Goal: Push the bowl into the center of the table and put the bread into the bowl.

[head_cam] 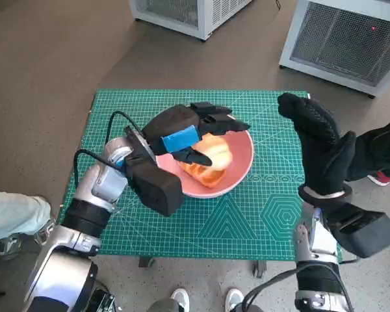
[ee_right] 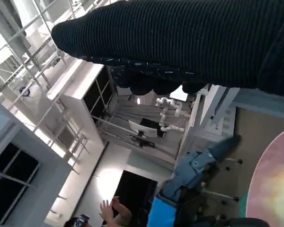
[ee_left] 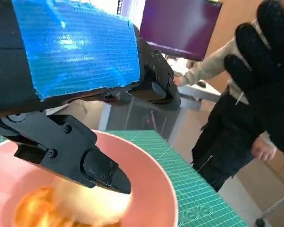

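Green cutting mat covers the worktop; near its centre the bread lies in the pink bowl. Above it the left hand has its fingers spread, seemingly released. Right hand hovers clear, spread, holding nothing. Only withdrawing seems left.

Bread in the bowl mid-table, left hand over it.
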Controlling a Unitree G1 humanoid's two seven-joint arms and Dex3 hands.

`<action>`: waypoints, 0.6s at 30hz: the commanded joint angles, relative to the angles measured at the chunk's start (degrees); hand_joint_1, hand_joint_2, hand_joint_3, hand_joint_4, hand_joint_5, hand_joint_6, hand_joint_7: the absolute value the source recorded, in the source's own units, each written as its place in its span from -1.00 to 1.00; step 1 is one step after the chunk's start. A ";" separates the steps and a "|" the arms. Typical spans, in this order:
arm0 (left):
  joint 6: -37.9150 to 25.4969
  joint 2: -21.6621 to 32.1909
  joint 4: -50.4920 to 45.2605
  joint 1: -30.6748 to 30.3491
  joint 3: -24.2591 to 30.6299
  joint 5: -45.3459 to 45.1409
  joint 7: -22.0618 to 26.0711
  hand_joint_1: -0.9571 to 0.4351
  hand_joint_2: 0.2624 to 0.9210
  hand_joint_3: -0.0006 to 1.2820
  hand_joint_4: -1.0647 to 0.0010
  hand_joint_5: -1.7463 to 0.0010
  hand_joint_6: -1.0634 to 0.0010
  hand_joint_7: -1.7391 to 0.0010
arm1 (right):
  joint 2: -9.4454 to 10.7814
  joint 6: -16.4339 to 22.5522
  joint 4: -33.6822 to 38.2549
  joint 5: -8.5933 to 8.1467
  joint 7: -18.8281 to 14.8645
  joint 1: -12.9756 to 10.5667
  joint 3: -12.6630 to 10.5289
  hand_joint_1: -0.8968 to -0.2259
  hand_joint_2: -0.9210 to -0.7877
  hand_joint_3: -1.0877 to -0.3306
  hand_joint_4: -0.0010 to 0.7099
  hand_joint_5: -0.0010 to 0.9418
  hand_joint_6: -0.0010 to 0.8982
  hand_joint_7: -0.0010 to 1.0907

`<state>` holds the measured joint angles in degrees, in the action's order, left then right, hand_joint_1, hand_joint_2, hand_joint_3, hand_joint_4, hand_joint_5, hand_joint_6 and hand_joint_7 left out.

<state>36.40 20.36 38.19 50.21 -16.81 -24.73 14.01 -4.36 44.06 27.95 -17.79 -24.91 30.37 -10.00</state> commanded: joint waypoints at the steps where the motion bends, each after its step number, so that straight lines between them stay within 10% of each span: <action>1: 2.74 0.70 1.87 -0.71 1.84 2.29 -1.35 -0.20 0.80 -0.99 0.43 0.99 0.28 0.96 | -0.23 -0.43 0.69 0.22 0.22 -0.45 0.06 -0.52 -1.00 -0.32 -0.10 -0.98 -0.77 0.00; 18: 6.18 0.18 -0.70 -4.90 10.56 18.91 3.35 -0.23 0.99 -0.84 0.49 0.98 0.27 0.96 | -0.42 -1.23 0.64 -0.12 0.12 0.66 0.15 -0.64 -1.00 -0.25 -0.09 -0.99 -0.73 0.00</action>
<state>41.93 21.09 39.52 47.32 -8.02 -9.59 16.32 -4.42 43.81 27.93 -17.83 -24.91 30.92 -9.85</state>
